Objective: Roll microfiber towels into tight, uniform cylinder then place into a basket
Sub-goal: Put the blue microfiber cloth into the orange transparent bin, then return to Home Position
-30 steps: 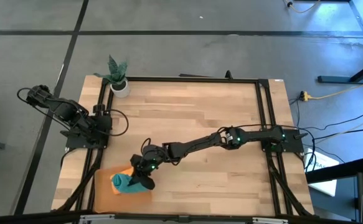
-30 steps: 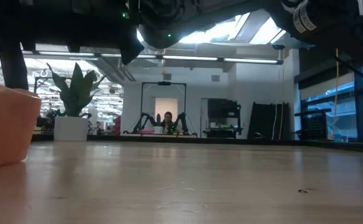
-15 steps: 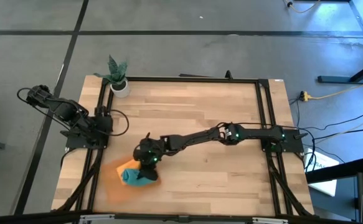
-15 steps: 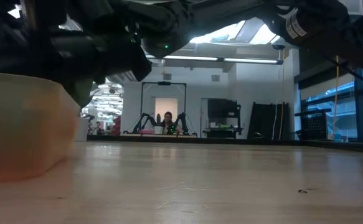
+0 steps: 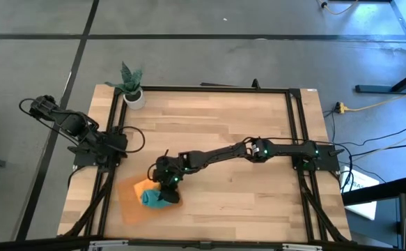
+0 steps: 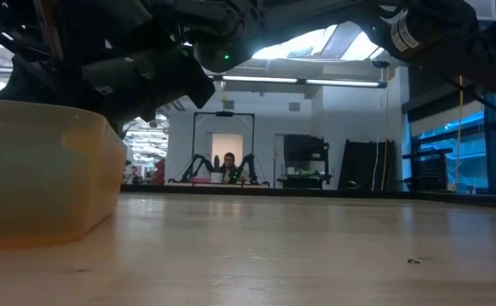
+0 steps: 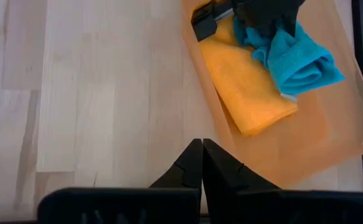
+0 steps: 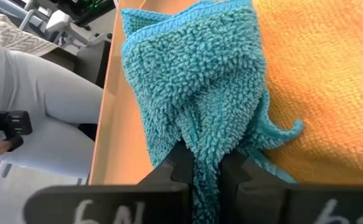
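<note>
On the table (image 5: 244, 118), right fingers (image 8: 197, 163) pinch the teal towel (image 8: 193, 81), seemingly hiding its end; left fingers (image 7: 201, 163) shut, empty.

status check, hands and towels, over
Right hand shut on teal towel over orange-tan tray. Orange towel in tray. Left hand shut, parked aside.

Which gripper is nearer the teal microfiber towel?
Right. The right gripper is shut on the teal microfiber towel in the basket; the left gripper, shut, waits over the table's left part.
</note>
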Available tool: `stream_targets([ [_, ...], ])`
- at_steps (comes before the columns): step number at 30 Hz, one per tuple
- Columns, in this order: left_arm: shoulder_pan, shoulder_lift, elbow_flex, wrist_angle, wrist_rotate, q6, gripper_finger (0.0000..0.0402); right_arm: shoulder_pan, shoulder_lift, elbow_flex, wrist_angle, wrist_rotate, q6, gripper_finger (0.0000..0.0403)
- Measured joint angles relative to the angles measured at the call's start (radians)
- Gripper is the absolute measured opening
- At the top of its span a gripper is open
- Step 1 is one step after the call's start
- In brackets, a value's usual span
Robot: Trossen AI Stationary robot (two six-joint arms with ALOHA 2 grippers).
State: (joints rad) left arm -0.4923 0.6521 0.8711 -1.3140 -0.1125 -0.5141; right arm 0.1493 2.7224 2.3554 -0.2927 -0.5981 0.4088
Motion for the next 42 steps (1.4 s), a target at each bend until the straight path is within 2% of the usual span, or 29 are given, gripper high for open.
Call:
stream_targets([
  [2,0.000,0.000,0.000,0.000,0.000,0.011,0.0000,0.000,0.000,0.000,0.001,-0.009,0.001,0.0039],
  [13,0.000,0.000,0.000,0.000,-0.001,0.004,0.0000,0.000,0.000,0.000,0.048,-0.025,-0.023,0.0177],
  [16,0.000,0.000,0.000,-0.001,-0.001,0.003,0.0000,-0.001,0.000,0.000,0.053,-0.032,-0.016,0.0201],
  [21,0.000,0.000,0.000,-0.001,-0.001,0.003,0.0000,-0.027,-0.001,0.000,0.059,-0.182,0.101,0.0203],
  [24,0.000,0.000,0.000,-0.001,-0.001,0.019,0.0000,-0.044,-0.001,0.000,0.058,-0.239,0.111,0.0198],
  [29,0.000,0.000,0.000,-0.002,-0.001,0.027,0.0000,-0.061,-0.015,0.000,0.061,-0.257,0.094,0.0189],
  [42,0.000,0.000,0.000,-0.001,-0.033,0.027,0.0000,-0.098,-0.169,0.001,0.041,-0.241,-0.041,0.0168],
])
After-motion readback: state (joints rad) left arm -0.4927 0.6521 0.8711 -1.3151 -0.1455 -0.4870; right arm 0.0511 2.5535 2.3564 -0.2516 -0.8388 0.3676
